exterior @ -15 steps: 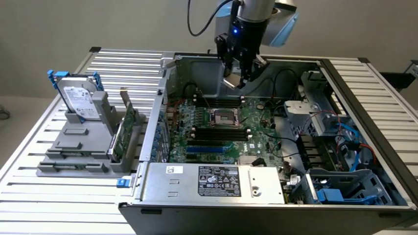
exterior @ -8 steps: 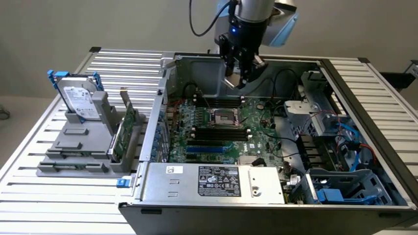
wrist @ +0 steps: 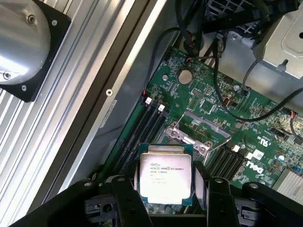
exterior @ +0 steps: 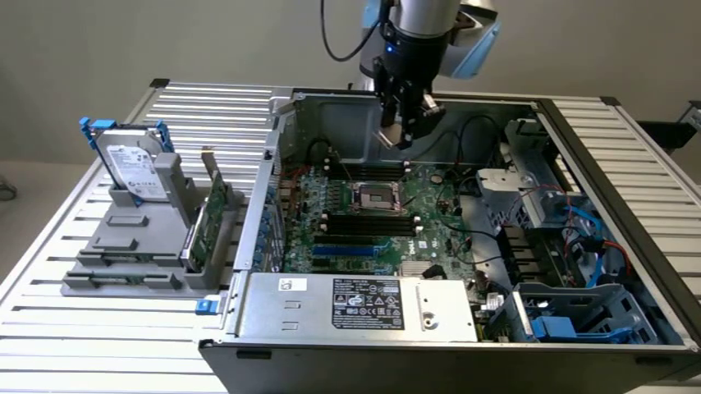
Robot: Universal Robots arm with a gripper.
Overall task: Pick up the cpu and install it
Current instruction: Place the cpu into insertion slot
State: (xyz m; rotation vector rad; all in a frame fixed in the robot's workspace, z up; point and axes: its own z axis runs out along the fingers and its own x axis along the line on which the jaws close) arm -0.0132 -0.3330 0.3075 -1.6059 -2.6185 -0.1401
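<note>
The fingers (wrist: 124,201), closed partway, grip the cpu (wrist: 163,172) by its two sides and hold it in the air over the motherboard (wrist: 246,123), near the open socket (wrist: 189,135).

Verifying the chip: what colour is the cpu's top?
The cpu is silver-grey on top; clearest in wrist view.

The cpu (wrist: 164,175) is a small, flat square chip with a silver-grey metal lid carrying faint printed text and a thin greenish-tan rim. The tool (wrist: 165,191) clamps it by two opposite edges, lid up, level in the air. In the exterior view it hangs at about twelve o'clock of the empty socket (exterior: 380,198), clear of it.
</note>
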